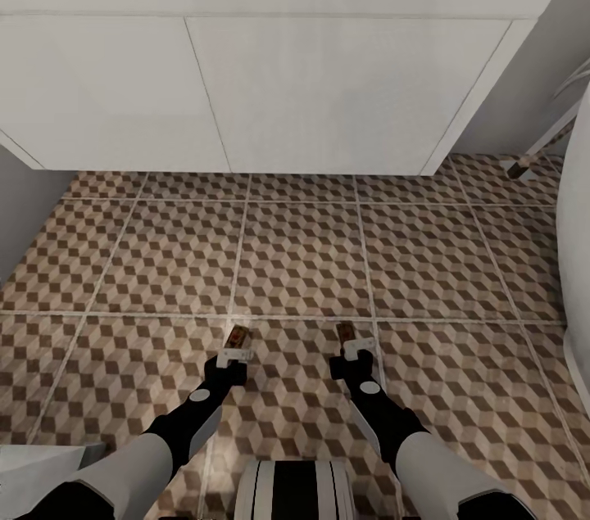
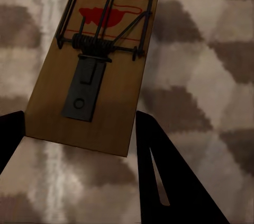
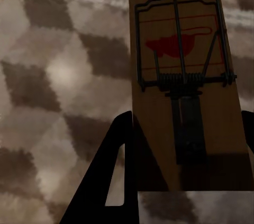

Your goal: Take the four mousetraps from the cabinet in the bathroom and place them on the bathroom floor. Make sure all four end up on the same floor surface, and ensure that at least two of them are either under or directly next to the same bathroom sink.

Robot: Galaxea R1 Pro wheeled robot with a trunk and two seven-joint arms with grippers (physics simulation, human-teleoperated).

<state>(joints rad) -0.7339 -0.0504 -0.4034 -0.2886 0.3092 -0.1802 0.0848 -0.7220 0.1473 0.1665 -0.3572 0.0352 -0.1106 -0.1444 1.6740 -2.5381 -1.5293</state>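
— Tiled bathroom floor [image 1: 303,258], its large squares patterned with small brown, beige and white cubes and pale grout, runs ahead of us in the head view up to a white box-like unit with flat doors [image 1: 270,86]. What do we carry?

— Our left gripper [image 1: 233,355] holds a tiny flat brown wooden mousetrap [image 1: 239,335] at its tips, low over the tiles; our right gripper [image 1: 357,352] holds a second small brown wooden trap [image 1: 346,332] the same way.

— And from the left wrist?

— We see that mousetrap [image 2: 95,60] close: a wooden board with a dark wire bar, a coiled spring, a dark metal plate and a red mouse print, its near end between the black fingers [image 2: 169,181], clamped.

— The right wrist?

— The second trap [image 3: 188,91] looks alike, tucked between the dark fingers [image 3: 119,171], which grip it above the cube pattern.
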